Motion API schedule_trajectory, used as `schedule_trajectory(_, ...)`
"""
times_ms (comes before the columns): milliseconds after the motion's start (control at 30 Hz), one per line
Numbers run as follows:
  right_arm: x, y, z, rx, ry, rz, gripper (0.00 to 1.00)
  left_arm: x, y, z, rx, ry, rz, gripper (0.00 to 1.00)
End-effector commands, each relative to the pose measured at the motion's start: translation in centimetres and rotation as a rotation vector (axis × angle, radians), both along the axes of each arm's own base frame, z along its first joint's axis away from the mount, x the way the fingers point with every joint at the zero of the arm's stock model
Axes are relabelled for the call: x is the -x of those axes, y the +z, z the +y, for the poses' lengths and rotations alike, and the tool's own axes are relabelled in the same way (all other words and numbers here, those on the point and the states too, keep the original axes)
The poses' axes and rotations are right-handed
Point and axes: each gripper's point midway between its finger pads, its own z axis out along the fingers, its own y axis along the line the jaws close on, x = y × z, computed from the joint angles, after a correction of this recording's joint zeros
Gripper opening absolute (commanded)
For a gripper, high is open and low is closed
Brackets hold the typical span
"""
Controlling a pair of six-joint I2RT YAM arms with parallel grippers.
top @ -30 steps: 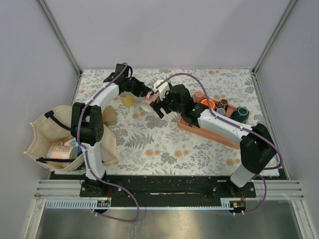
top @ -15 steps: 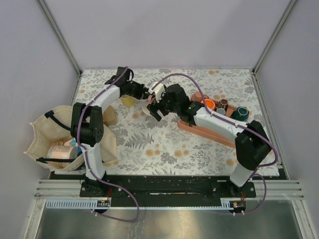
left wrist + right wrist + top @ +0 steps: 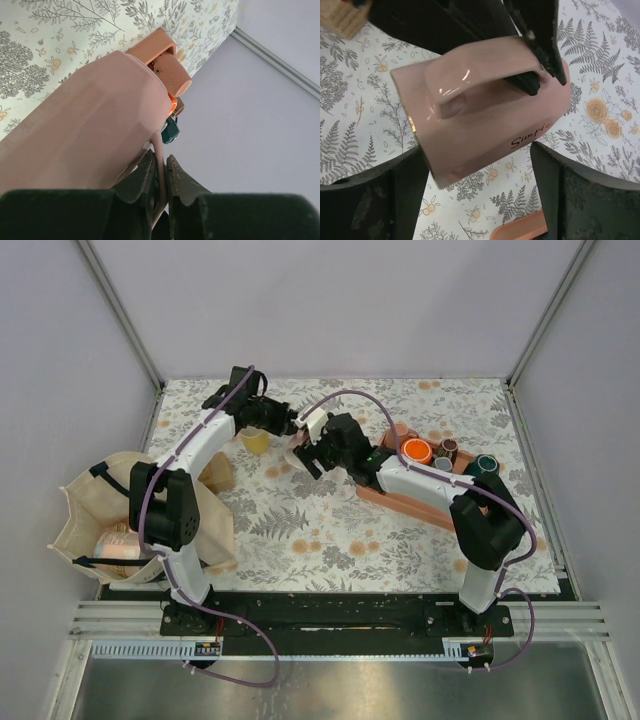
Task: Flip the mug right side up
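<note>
TOP VIEW: My left arm (image 3: 205, 440) and right arm (image 3: 430, 485) meet over the far middle of the flower-patterned bench (image 3: 300, 530). The pale pink mug (image 3: 297, 444) hangs between them there, just beside a yellow cup (image 3: 255, 441). A terracotta tray (image 3: 395, 502) of cups lies partly under the right arm, and a canvas tote bag (image 3: 95, 515) sits at the left edge. LEFT WRIST: My left fingers (image 3: 182, 187) are closed on the mug's thin handle (image 3: 161, 160), which is pinched between them. The mug (image 3: 95, 125) fills most of the frame and is held above the bench (image 3: 45, 45). Beyond it show the end of the tray (image 3: 152, 42) and, past the mug's edge, an orange cup (image 3: 173, 105) and a teal cup (image 3: 170, 131). RIGHT WRIST: The mug (image 3: 485, 120) is on its side in the air, its handle (image 3: 470, 82) turned toward the lens and dark script lettering (image 3: 527, 137) on its wall. The black tips of my left fingers (image 3: 535, 75) clamp the handle from above. My right fingers (image 3: 400, 190) stand spread wide, one on each side of the mug's body. Whether either pad touches the mug I cannot tell. A corner of the tray (image 3: 520, 231) shows at the bottom edge, over the printed ferns and roses.
</note>
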Motion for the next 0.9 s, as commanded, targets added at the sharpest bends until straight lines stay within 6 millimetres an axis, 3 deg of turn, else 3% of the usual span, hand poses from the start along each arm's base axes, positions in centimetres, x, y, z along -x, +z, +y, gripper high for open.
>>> schedule_trajectory(0, -2.1, 2.9, 0.6, -0.075, -0.105, -0.079, 0.84, 1.2, 4.2, -0.1, 0.087, 0.136, 0.129, 0.00)
schedule_trajectory(100, -3.7, 4.0, -0.5, -0.087, -0.206, -0.137, 0.69, 1.9, 3.8, 0.0, 0.067, 0.148, 0.154, 0.00)
schedule_trajectory(167, -4.0, 4.9, -0.1, -0.116, -0.204, -0.160, 0.46, 2.5, 3.2, 0.3, 0.046, 0.154, 0.172, 0.00)
schedule_trajectory(200, -4.1, 5.4, 0.2, -0.135, -0.198, -0.164, 0.30, 2.8, 2.4, 0.4, 0.028, 0.155, 0.187, 0.01)
schedule_trajectory(267, -3.9, 5.8, 0.6, -0.155, -0.186, -0.155, 0.05, 3.0, 1.5, 0.8, -0.003, 0.155, 0.191, 0.19)
schedule_trajectory(300, -3.9, 5.8, 0.7, -0.160, -0.185, -0.145, 0.00, 2.9, 1.1, 1.1, -0.017, 0.153, 0.186, 0.28)
schedule_trajectory(367, -3.8, 5.4, 0.5, -0.158, -0.207, -0.117, 0.00, 2.5, 0.7, 1.5, -0.041, 0.150, 0.161, 0.46)
schedule_trajectory(500, -3.5, 4.6, -1.0, -0.135, -0.254, -0.032, 0.00, -0.1, 2.0, 3.4, -0.105, 0.143, -0.014, 0.66)
schedule_trajectory(733, -2.2, 4.6, -4.4, -0.082, -0.374, 0.137, 0.00, -3.8, 5.0, 6.5, -0.288, 0.016, -0.376, 0.68)
schedule_trajectory(800, -2.7, 4.6, -5.9, -0.090, -0.462, 0.191, 0.00, -5.0, 5.8, 7.2, -0.425, -0.086, -0.532, 0.76)
schedule_trajectory(867, -3.4, 4.5, -7.6, -0.089, -0.565, 0.216, 0.00, -5.1, 6.6, 7.3, -0.618, -0.251, -0.679, 0.77)
